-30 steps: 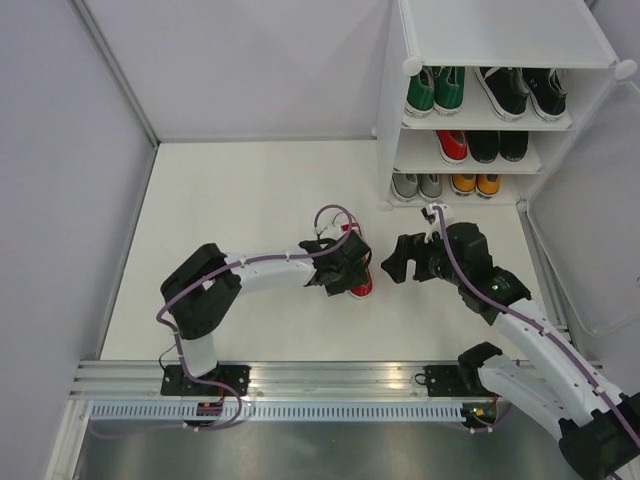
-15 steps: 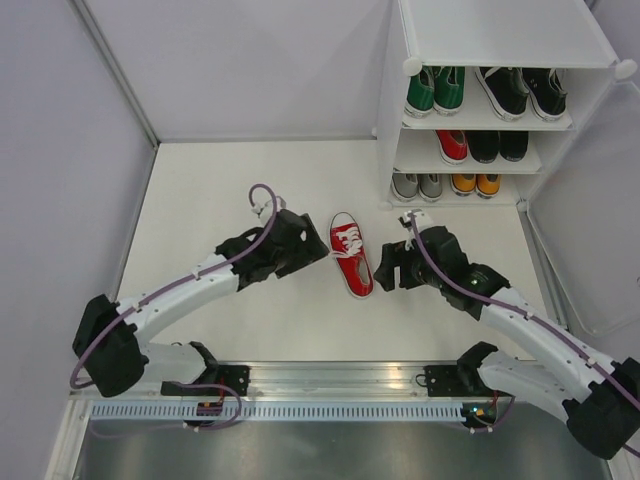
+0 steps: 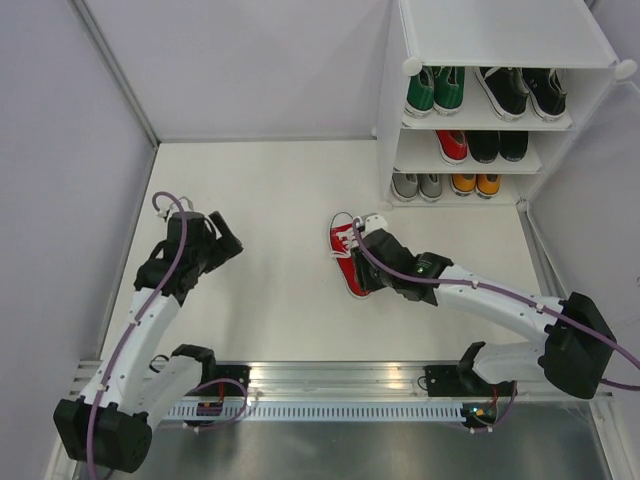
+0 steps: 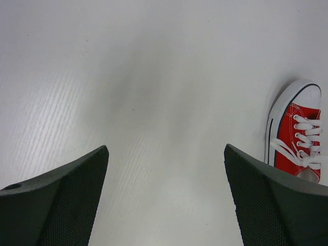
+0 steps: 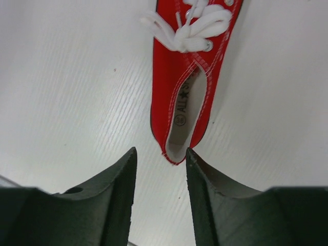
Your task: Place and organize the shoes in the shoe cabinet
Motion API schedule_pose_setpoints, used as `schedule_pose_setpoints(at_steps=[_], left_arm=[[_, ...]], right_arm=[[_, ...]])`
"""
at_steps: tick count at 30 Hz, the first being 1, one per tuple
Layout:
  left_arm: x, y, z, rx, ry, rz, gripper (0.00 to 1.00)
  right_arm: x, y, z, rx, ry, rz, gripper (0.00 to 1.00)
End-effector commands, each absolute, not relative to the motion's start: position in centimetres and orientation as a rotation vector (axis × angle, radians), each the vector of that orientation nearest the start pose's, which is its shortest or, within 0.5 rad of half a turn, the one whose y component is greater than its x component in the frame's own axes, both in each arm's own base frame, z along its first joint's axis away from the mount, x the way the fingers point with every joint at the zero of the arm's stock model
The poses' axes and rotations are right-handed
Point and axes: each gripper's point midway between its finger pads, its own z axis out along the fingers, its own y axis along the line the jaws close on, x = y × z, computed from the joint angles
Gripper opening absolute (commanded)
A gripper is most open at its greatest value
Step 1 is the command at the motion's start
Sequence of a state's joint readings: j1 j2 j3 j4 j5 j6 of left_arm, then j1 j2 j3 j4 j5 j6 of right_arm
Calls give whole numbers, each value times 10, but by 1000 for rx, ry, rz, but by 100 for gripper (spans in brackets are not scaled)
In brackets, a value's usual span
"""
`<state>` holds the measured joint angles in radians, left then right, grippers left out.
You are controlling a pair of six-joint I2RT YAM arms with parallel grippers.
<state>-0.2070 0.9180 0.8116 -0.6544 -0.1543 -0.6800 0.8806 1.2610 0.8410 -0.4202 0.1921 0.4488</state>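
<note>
One red shoe [image 3: 345, 243] [image 5: 180, 82] lies on the white floor, toe pointing away from the arms. My right gripper [image 3: 362, 270] [image 5: 161, 151] is still above its heel, jaws half closed but not yet around the heel tip, with a gap showing on the left side. My left gripper [image 3: 227, 243] [image 4: 166, 148] is wide open and empty over bare floor far to the left; the red shoe [image 4: 297, 133] shows at its right edge. The shoe cabinet [image 3: 500, 30] stands at the back right, holding green [image 3: 435, 90], black [image 3: 525, 92], red [image 3: 452, 145], grey [image 3: 417, 185] and orange [image 3: 475, 183] shoes.
Pale walls close the floor on the left [image 3: 60, 200] and at the back. A translucent panel [image 3: 590, 250] stands at the right, beside the cabinet. A metal rail [image 3: 330, 385] carrying both arm bases runs along the near edge.
My left gripper let go of the red shoe, opened wide and swung back far to the left. My right gripper moved left over the shoe's heel and its jaws narrowed.
</note>
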Motion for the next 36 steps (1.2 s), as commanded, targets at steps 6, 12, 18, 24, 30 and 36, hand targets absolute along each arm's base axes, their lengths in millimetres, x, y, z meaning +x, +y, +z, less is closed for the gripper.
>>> schedule_pose_setpoints(at_steps=[6,12,18,24,30,36], left_arm=[[246,-31,165,-425,2235,-132,96],[247,-17,171,-439,2198,-49,98],[250,-19,187,-436,2167,-72,98],[254,-14,179,-436,2180,-23,98],[254,-10,170,-429,2194,10,98],[252,-6,170,-440,2182,33,98]], right_arm=[[261,229,121,-231,2327,176,35],[273,226,91,-203,2393,155,36],[275,231,60,-215,2458,165,35],[271,243,41,-257,2513,218,35],[270,241,34,-250,2540,254,34],[275,213,41,-210,2518,164,6]])
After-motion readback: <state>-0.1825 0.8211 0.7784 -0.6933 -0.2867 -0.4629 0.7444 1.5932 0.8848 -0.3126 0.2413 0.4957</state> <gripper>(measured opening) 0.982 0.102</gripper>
